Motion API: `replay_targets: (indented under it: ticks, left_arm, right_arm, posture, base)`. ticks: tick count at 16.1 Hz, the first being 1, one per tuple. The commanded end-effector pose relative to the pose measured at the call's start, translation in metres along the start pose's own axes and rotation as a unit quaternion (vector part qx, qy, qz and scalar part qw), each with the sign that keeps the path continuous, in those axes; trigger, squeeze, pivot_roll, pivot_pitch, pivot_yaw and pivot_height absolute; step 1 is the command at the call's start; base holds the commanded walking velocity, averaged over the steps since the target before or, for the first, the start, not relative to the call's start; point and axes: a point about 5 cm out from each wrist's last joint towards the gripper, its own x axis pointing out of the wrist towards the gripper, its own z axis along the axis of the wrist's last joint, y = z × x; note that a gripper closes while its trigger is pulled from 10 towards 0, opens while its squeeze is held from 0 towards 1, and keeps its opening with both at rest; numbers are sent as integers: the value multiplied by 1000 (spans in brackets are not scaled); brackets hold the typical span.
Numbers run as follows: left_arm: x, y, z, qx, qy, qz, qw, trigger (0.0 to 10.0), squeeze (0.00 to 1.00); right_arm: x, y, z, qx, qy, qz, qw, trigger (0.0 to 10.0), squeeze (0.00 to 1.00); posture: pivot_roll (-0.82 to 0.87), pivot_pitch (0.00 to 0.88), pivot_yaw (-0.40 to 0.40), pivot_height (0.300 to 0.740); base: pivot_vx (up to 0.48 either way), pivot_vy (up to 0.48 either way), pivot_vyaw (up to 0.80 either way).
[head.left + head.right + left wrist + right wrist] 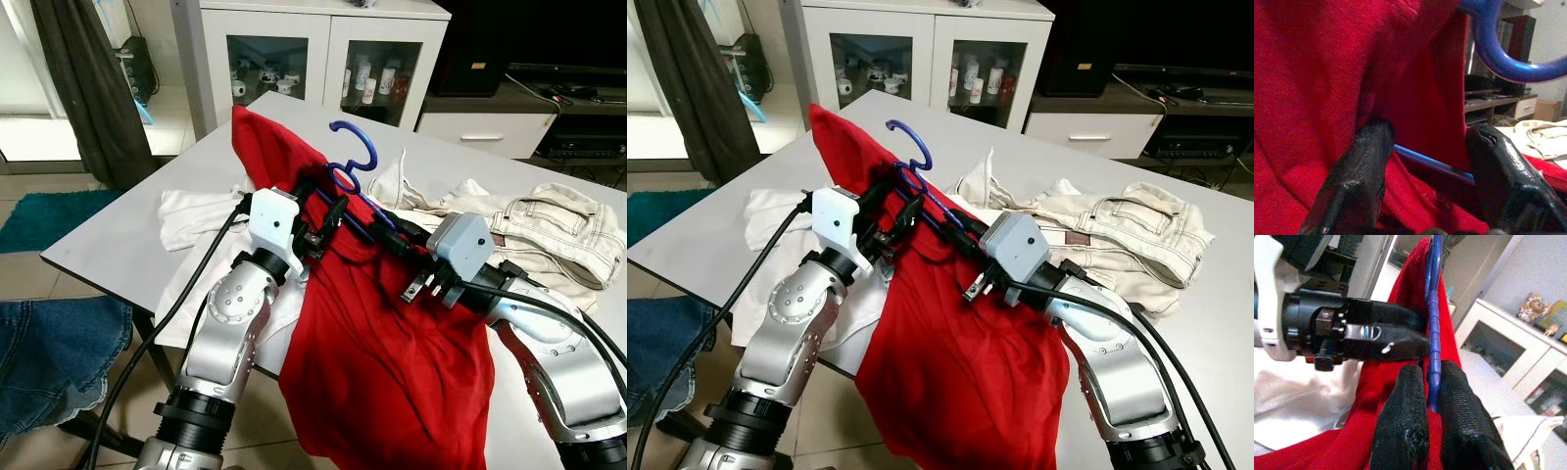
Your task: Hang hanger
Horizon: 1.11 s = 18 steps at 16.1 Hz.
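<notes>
A blue plastic hanger point(351, 162) sits inside the neck of a red shirt point(392, 362), its hook standing up above the cloth. The shirt lies on the grey table point(118, 235) and hangs over the near edge. My right gripper point(1432, 374) is shut on the hanger's blue arm point(1434, 318), just right of the hook. My left gripper point(1430, 142) is at the shirt's left shoulder. Its fingers point(1366, 156) stand apart, with red cloth and the blue bar point(1430, 164) crossing the gap. Both grippers sit close together, a finger's length apart.
White cloth point(196, 211) lies under the shirt on the left, and beige jeans point(558, 230) are piled on the right. A white glass-door cabinet point(313, 49) stands behind the table. Blue denim point(49, 352) lies low at the left.
</notes>
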Motion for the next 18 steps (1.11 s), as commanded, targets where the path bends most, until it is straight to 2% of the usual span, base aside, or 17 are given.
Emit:
replay_targets:
  ticks: [1,2,5,12,18]
  left_arm:
    - [3,4,1,8,4,13,1000,4118,0]
    - [3,6,1,10,4,22,1000,0,0]
    - [3,6,3,4,-3,25,1000,0,0]
    - [3,7,3,10,-4,29,1000,0,0]
    - [2,4,4,10,-15,17,1000,0,0]
  right_arm:
    - [-6,-4,11,-5,-20,1,1000,10000,0]
    - [-10,-2,13,6,-23,17,1000,10000,0]
    - [-18,-5,4,3,5,17,1000,10000,0]
    - [-29,-7,10,22,2,41,999,10000,0]
    - [-33,-9,2,-11,50,54,997,10000,0]
  posture:
    - [-42,0,-44,740]
    - [-42,0,-44,740]
    - [-40,0,-40,740]
    - [-41,0,-37,740]
    - [-43,0,-36,740]
  base:
    - [0,0,0]
    - [0,0,0]
    - [0,0,0]
    - [0,0,0]
    - [0,0,0]
